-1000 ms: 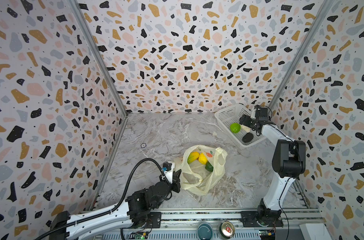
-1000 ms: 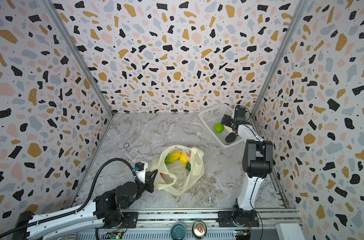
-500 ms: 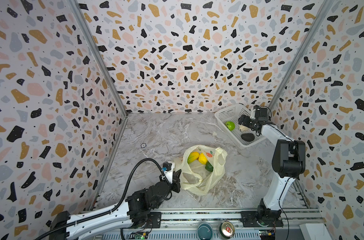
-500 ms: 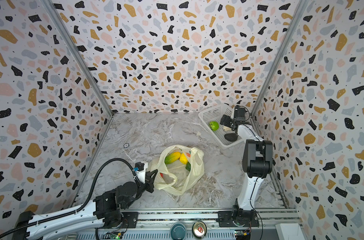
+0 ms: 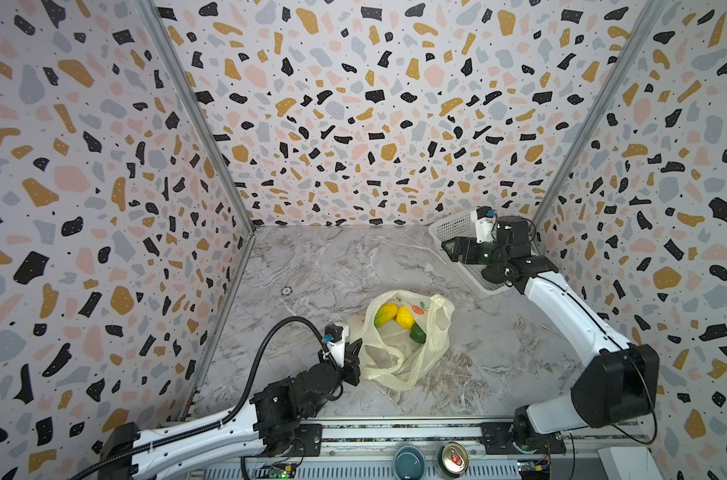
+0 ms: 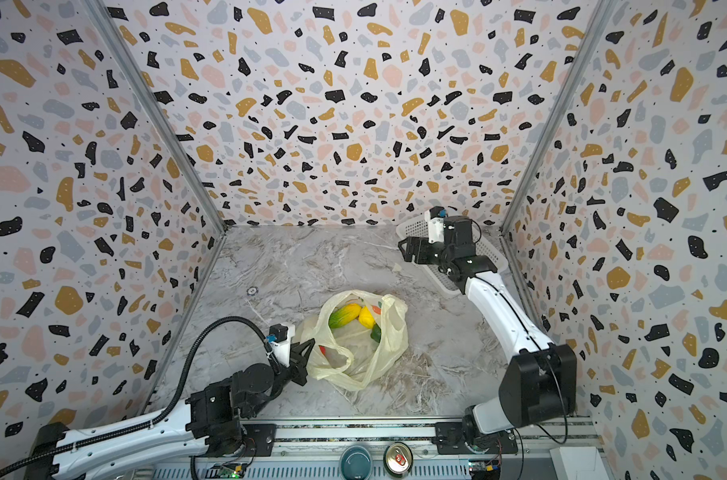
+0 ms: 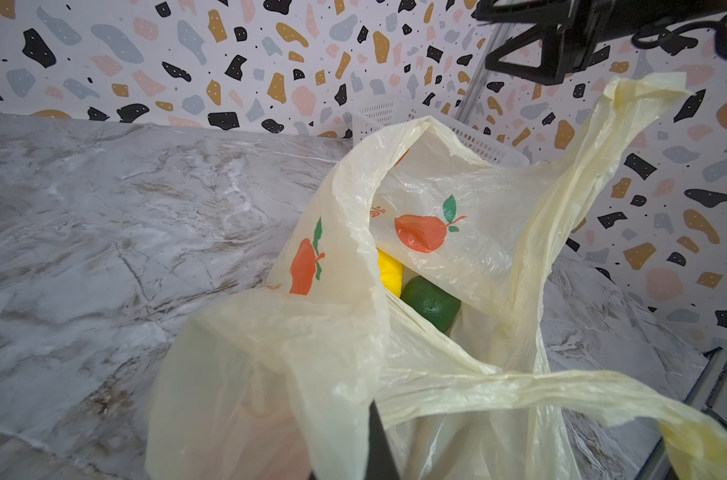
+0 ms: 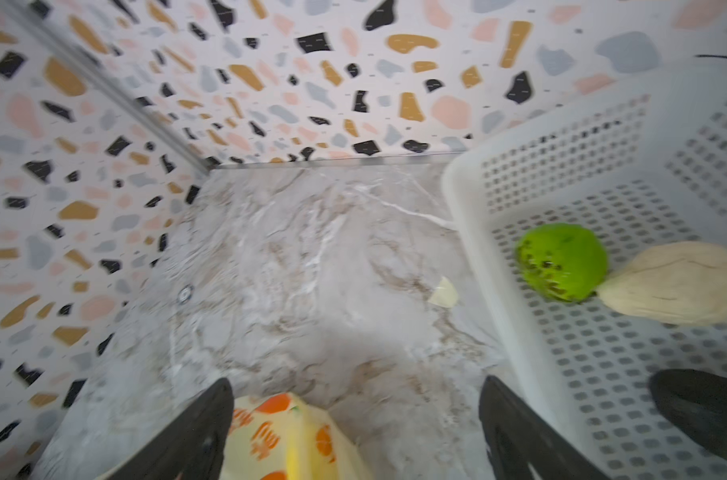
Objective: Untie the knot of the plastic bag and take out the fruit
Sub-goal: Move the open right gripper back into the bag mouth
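The plastic bag (image 5: 407,345) lies open at the front middle of the marble table (image 5: 332,266) with its loop handles apart. Fruit (image 5: 405,316) shows inside (yellow-green, yellow and dark green pieces). The left gripper (image 5: 356,353) is pinched closed on the bag's near-left edge. The right gripper (image 5: 451,249), spread wide and empty, hangs at the rim of the white basket (image 5: 449,224) in the far right corner. A lime-green piece (image 8: 561,262), a cream piece (image 8: 677,282) and a black piece (image 8: 702,411) lie in it.

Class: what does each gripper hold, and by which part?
Left gripper pinches the plastic bag by the rim of its mouth; right gripper is open, empty.
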Motion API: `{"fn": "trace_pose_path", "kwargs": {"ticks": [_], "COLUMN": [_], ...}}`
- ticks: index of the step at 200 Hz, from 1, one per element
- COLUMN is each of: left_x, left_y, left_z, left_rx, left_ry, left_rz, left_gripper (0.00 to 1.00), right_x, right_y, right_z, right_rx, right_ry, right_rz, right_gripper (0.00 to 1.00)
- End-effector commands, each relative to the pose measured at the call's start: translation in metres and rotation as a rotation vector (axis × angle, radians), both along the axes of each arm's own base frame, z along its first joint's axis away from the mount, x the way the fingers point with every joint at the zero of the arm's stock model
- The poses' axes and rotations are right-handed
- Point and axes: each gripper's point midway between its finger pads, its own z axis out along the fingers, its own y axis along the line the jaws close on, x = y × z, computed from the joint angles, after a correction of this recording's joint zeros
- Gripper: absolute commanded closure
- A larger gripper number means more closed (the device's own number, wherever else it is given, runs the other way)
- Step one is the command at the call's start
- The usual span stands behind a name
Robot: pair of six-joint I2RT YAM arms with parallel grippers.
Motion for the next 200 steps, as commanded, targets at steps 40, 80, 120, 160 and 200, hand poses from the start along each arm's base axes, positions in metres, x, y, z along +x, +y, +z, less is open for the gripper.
{"fn": "trace_pose_path", "kwargs": {"ticks": [40, 80, 120, 160, 200], "left_x": [0.001, 0.001, 0.001, 0.0, -0.001], "left_y": [0.003, 0.002, 0.002, 0.002, 0.005], "left_z": [0.013, 0.013, 0.013, 0.015, 0.015], "left_rx": [-0.038, -0.034, -0.037, -0.047, -0.053], "left_ry": [-0.025, -0.025, -0.027, -0.03, -0.032], "left_rz": [0.017, 0.014, 0.014, 0.009, 0.01], "left_gripper": [1.0, 1.0, 1.0, 1.0, 1.0], "right_x": [-0.101, -0.145, -0.171, -0.172, -0.163], "right_y": [0.071, 0.113, 0.138, 0.144, 0.142], "right_z": [0.026, 0.028, 0.001, -0.04, -0.084], "right_rx": [0.056, 0.069, 0.037, -0.089, -0.25], "right_ry": [0.062, 0.097, 0.141, 0.093, 0.03], "right_rz": [0.291, 0.436, 0.504, 0.497, 0.46], "right_gripper": [0.07, 0.07, 0.07, 0.09, 0.11]}}
